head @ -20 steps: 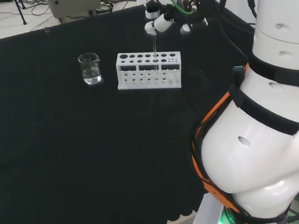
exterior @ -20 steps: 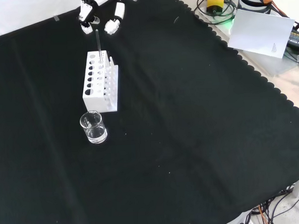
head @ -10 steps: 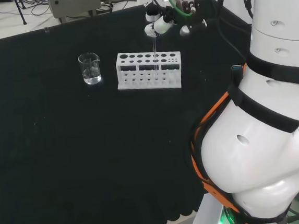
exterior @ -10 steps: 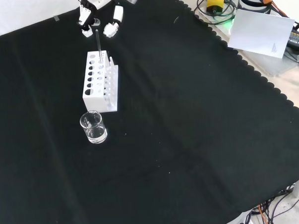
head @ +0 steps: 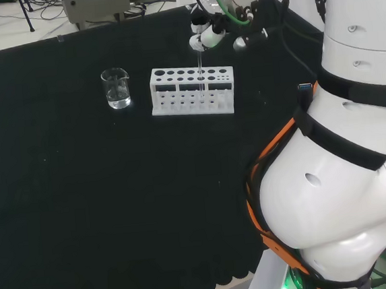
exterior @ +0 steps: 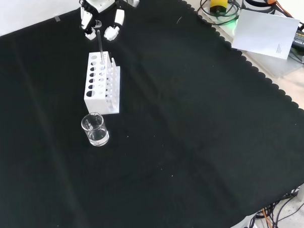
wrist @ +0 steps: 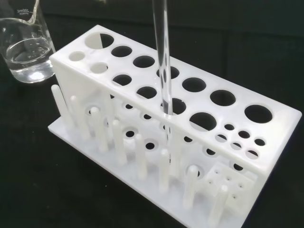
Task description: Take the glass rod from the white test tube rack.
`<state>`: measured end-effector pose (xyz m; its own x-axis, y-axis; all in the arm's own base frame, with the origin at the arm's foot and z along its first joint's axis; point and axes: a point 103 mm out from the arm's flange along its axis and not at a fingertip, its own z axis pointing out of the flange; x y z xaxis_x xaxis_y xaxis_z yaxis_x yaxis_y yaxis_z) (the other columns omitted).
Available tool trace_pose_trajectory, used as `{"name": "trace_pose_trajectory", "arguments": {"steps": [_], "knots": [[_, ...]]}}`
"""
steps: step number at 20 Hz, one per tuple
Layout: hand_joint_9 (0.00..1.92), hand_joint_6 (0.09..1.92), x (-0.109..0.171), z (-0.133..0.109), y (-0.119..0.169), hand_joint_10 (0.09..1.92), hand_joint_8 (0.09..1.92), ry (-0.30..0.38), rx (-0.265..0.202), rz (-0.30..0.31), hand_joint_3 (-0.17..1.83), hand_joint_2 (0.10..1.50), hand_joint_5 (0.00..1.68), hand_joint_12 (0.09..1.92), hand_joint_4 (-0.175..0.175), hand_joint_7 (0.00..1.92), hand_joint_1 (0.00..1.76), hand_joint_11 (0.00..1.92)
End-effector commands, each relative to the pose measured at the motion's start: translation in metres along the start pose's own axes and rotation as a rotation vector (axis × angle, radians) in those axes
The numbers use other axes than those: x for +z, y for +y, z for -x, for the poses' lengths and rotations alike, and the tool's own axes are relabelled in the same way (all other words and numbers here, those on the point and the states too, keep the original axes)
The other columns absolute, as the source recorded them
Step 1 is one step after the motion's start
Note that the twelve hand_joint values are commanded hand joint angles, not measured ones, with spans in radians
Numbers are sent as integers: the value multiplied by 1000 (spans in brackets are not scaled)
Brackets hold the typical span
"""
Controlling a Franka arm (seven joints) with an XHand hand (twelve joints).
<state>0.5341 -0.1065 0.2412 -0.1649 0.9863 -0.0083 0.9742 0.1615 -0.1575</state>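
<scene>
In the head view, the white rack (head: 192, 90) stands on the black cloth (head: 82, 195). A glass rod (head: 201, 76) stands straight up in one of the rack's holes. The hand (head: 211, 32) is right at the top of the rod. Its fingers look curled in around the top end, but I cannot tell for sure that they are pinching it. A small glass cup (head: 116, 88) with a little water stands to the left of the rack, a bit apart from it.

In the front view, the rack (exterior: 103, 84) sits near the top of the cloth (exterior: 193, 142). The rod (exterior: 100, 45) goes up from the far end of the rack to the hand (exterior: 100, 18). The fingers (exterior: 112, 28) hang down on both sides of the rod's top. The cup (exterior: 95, 129) stands just in front of the rack.

In the wrist view, the rod (wrist: 163, 61) goes down through a hole in the top of the rack (wrist: 156, 133). Its low end is in the rack. The cup (wrist: 24, 45) is off behind one end.

So the job is only begun. The hand has reached the rod. I think lifting the rod straight up and out of the rack is what is left to do.
</scene>
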Motion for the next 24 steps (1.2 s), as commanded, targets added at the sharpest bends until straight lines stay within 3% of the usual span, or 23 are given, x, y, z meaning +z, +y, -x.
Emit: {"name": "trace_pose_trajectory", "arguments": {"steps": [1, 13, 16, 19, 21, 24], "knots": [[1242, 979, 4, 1, 1, 1298, 1394, -15, -4, 14, 580, 848, 640, 1431, -175, 1100, 804, 1127], [1345, 942, -3, -10, 15, 1242, 1344, -35, -15, 6, 613, 825, 694, 1422, -175, 1178, 867, 1126], [1416, 908, -3, -11, 15, 1185, 1300, -58, -13, 30, 627, 813, 772, 1368, -175, 1215, 956, 1176], [1484, 1027, -1, -14, 19, 1099, 1244, -89, -5, 51, 305, 976, 928, 1261, -175, 1276, 1115, 1290], [1524, 1000, -1, -15, 19, 1032, 1209, -95, -4, 79, 226, 1001, 983, 1185, -175, 1310, 1150, 1376], [1575, 966, -4, -18, 20, 935, 1137, -89, -18, 143, 339, 925, 1034, 1061, -175, 1368, 1168, 1501]]}}
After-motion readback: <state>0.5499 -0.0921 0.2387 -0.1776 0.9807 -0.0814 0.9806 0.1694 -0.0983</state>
